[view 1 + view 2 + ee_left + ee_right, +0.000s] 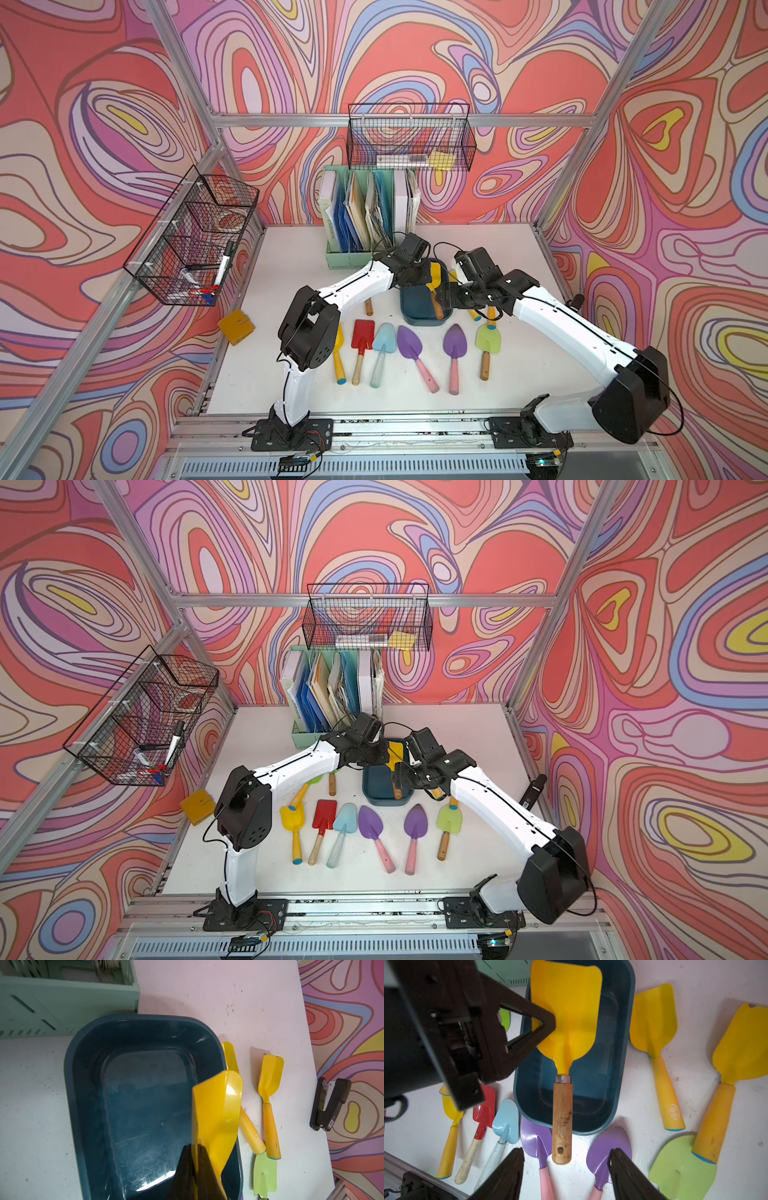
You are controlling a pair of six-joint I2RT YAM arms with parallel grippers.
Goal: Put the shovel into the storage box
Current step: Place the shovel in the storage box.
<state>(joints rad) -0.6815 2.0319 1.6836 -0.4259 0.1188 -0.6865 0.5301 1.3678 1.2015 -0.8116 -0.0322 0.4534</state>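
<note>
Nearest, withdraw the right gripper (pixel 566 1151), spread wide with one finger on each side of the shovel's (pixel 563 1105) wooden handle end and clear of it; retreat straight, without brushing the handle or the purple shovels (pixel 536 1138) lying on the table (pixel 643 1105) below. Next, lower rather than drop: bring the handle end down inside the near wall of the box (pixel 521 1093) before letting go, since apparently overhanging that rim in the right wrist view. Keep the shovel along the box's length and ease toward the middle, away from the right wall. Farther back, release last with the left gripper (pixel 195 1159), clamped shut on one edge of the yellow blade; then lift clear. Shovel carried over the box, blade toward the far end, handle toward the near end, gripped by the blade alone, handle tip between the right fingers but untouched; contact with rim or floor impossible to tell. Beyond, file holder (pixel 349 259) just behind the box: avoid on withdrawal.
</note>
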